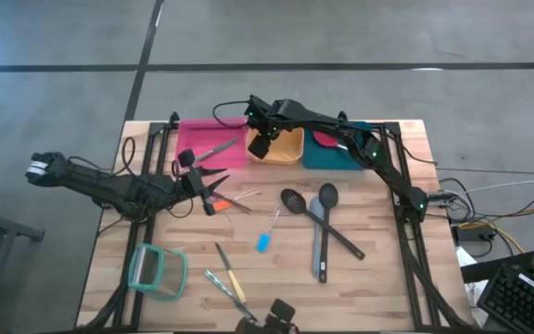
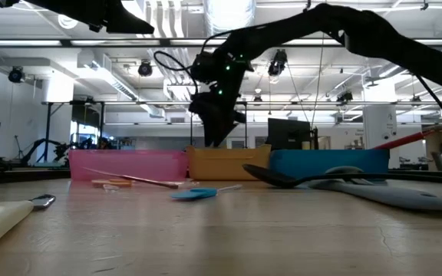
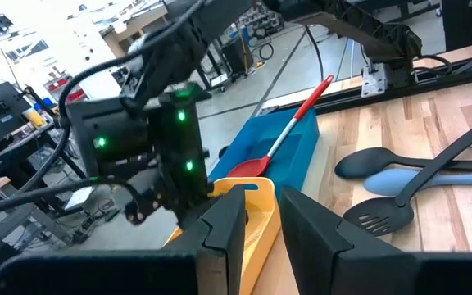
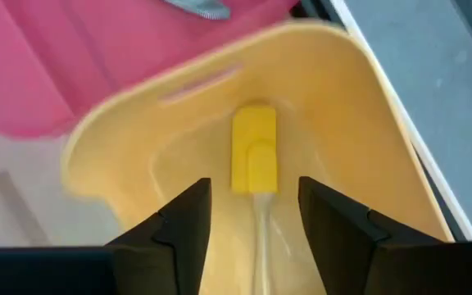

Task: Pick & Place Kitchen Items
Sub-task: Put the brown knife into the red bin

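A yellow spatula (image 4: 254, 160) lies flat in the orange bin (image 4: 359, 123). A red-handled spoon (image 3: 289, 131) rests tilted in the blue bin (image 3: 297, 152). On the bench (image 1: 378, 278), a black slotted spoon (image 1: 293, 199), a black spoon (image 1: 328, 195) and a grey spatula (image 1: 318, 250) lie crossed, near a small blue piece (image 1: 263, 243).

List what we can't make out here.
- Yellow spatula in the orange bin: its handle runs off the right wrist view behind the right gripper, whose fingers stand apart.
- Pink bin contents: wall hides them in the low view.
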You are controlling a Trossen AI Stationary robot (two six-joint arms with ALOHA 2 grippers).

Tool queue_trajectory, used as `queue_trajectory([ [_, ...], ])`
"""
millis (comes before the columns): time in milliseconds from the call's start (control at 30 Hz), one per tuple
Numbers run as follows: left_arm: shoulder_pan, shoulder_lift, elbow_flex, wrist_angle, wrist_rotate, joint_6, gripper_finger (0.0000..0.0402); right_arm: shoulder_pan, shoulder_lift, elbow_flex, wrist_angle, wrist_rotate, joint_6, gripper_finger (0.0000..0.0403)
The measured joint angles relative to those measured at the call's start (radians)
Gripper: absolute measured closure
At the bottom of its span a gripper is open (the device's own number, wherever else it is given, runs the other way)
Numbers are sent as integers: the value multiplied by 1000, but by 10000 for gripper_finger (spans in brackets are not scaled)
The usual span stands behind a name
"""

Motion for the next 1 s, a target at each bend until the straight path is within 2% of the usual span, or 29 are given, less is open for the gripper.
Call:
queue_trajectory([
  [167,0,0,0,-6,0,-1,319,9,-55,0,-99,0,22,218],
  [333,0,0,0,-13,0,-2,319,35,-115,0,-140,-1,22,232],
  [533,0,0,0,-15,0,-3,319,78,-209,0,-157,7,26,264],
  [667,0,0,0,-18,0,-4,319,124,-273,0,-193,52,31,291],
  [1000,1,0,0,-20,0,-4,319,305,-454,-63,-241,156,27,356],
])
